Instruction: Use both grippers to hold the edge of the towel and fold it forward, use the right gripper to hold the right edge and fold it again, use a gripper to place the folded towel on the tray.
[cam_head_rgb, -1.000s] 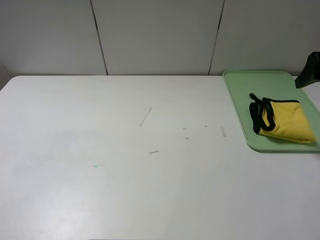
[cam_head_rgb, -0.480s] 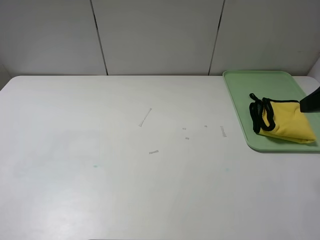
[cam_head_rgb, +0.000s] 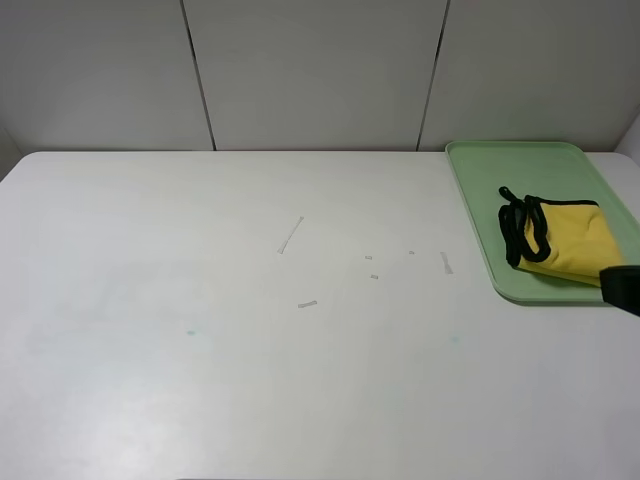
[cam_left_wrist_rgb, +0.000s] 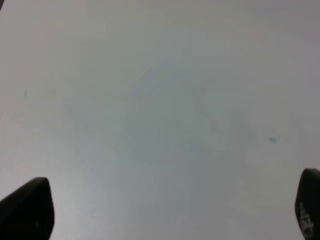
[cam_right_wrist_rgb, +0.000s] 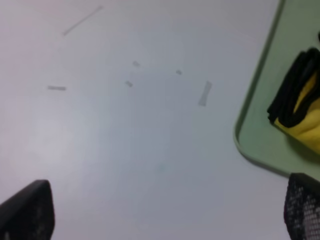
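Right now both sets of fingers stand spread wide and hold nothing. Right gripper (cam_right_wrist_rgb: 165, 212): its two dark fingers (cam_right_wrist_rgb: 25, 210) sit at the far edges of the right wrist view, with bare white surface (cam_right_wrist_rgb: 125, 140) between them. Left gripper (cam_left_wrist_rgb: 170, 212): same wide spread, only plain surface under it, nothing of the task in its view.

Outward from the right fingers: the towel (cam_head_rgb: 560, 240) lies off to one side of them, already folded into a bunched yellow wad on the pale green tray (cam_head_rgb: 490, 190), black trim (cam_head_rgb: 515, 228) piled at the end nearest the middle of the surface. In the high view the wad's long axis runs roughly across the tray, left to right. A bit of the right arm (cam_head_rgb: 622, 288) shows at the frame edge, just beside the tray's near corner, apart from the towel.

Right arm is clearly the nearer one; left is not visible in the high view. Judged from this, placement looks done.

Brands, labels, writing: none readable. Small grey tape bits (cam_head_rgb: 307, 303) on the surface are blank.
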